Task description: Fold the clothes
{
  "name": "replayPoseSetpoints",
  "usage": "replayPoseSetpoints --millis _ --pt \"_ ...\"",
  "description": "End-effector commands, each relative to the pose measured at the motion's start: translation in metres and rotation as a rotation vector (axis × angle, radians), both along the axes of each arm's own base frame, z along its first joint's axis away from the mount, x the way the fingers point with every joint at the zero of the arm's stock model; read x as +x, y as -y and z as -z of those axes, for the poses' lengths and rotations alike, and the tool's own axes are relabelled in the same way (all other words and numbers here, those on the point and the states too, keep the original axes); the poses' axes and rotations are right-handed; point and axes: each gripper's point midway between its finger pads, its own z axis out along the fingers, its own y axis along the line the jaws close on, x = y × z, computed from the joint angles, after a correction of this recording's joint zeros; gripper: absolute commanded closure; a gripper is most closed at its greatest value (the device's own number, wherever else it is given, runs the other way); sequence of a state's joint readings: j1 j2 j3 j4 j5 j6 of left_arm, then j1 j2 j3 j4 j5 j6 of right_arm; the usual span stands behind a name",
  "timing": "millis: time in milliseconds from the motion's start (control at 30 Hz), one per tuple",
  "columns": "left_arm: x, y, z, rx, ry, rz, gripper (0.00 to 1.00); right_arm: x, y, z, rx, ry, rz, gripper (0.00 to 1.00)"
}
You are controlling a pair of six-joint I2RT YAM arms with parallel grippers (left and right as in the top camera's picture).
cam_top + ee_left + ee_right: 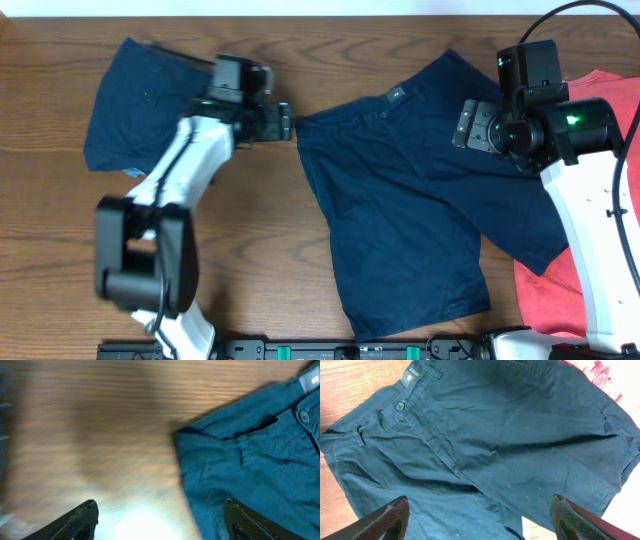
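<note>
Dark navy shorts (410, 210) lie spread flat on the middle of the wooden table, waistband and small label toward the far side. A second, folded pair of navy shorts (135, 105) lies at the far left. My left gripper (287, 122) is open and empty, just left of the spread shorts' waistband corner (240, 445). My right gripper (462, 125) is open and empty above the shorts' right side; its wrist view shows the button, fly and label of those shorts (485, 445) below the fingers (480, 520).
A red cloth (575, 270) lies at the right edge, partly under the spread shorts and my right arm; it also shows in the right wrist view (595, 372). Bare wood table (270, 250) lies between the two pairs of shorts.
</note>
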State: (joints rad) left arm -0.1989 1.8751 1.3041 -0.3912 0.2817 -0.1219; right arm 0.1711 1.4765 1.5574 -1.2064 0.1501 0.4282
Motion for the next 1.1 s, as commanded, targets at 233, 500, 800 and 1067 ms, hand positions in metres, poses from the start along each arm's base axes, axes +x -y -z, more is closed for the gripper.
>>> replayPoseSetpoints --millis 233,500,800,1067 --pt "0.019 0.027 0.053 0.006 0.013 0.064 0.25 0.0 0.002 0.001 -0.004 -0.001 -0.003 0.11" --pt "0.011 0.037 0.071 0.005 -0.031 0.082 0.5 0.0 0.002 0.0 -0.004 -0.001 -0.003 0.11" --pt "0.006 0.04 0.071 0.006 -0.046 0.088 0.94 -0.001 0.002 0.001 -0.004 -0.004 -0.003 0.12" --pt "-0.002 -0.034 0.014 0.059 -0.059 -0.092 0.94 -0.001 0.002 0.001 -0.006 -0.004 -0.003 0.09"
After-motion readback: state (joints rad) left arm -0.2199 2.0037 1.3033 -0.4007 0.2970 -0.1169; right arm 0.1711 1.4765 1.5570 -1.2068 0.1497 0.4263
